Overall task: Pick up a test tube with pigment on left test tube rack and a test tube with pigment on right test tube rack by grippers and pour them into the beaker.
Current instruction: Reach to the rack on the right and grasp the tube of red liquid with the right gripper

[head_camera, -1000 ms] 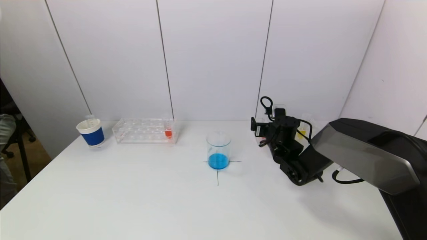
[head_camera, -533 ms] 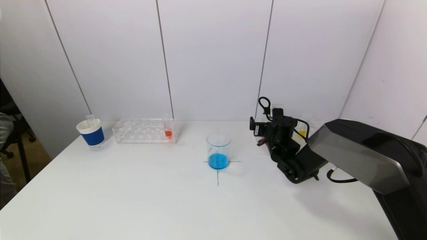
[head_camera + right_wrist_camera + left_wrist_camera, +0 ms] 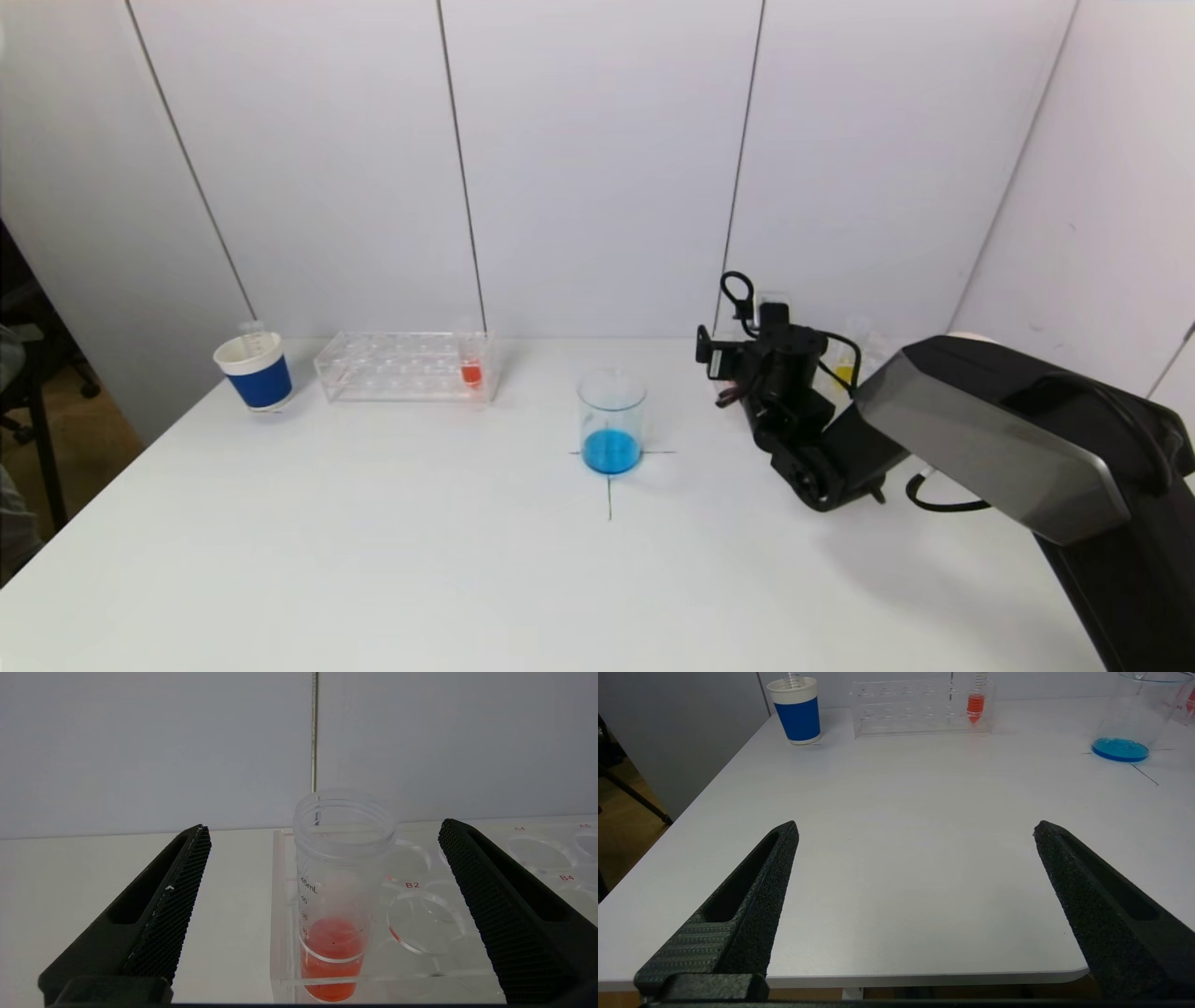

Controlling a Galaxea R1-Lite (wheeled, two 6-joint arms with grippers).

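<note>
We are lining up the right gripper (image 3: 322, 833) on a clear plastic test tube with red pigment (image 3: 338, 896) that is standing upright in the corner hole of the transparent acrylic right rack (image 3: 420, 933) — centre of the right wrist frame, with the jaws spread wide on either side and not touching it. In the head view that arm is sitting right of centre, hiding most of the rack; a hint of yellow liquid (image 3: 843, 373) is showing behind it.

The left gripper (image 3: 915, 828) is parked in the air at the near table edge, jaws wide apart and holding nothing. Its wrist frame is showing the clear left rack (image 3: 920, 709) along the top, one test tube of orange-red pigment (image 3: 975, 704) upright at its end, and a blue-and-white paper cup (image 3: 798, 709) at upper left.

The glass beaker with blue liquid (image 3: 611, 420) is waiting mid-frame in the head view, on a cross mark.

We are judging the tube to be light, stiff and smooth — likely slippery, and open-topped, so any tilt could spill. We are planning to grip the wall just below the threaded mouth, above the rack's top plate, and lift straight up.
</note>
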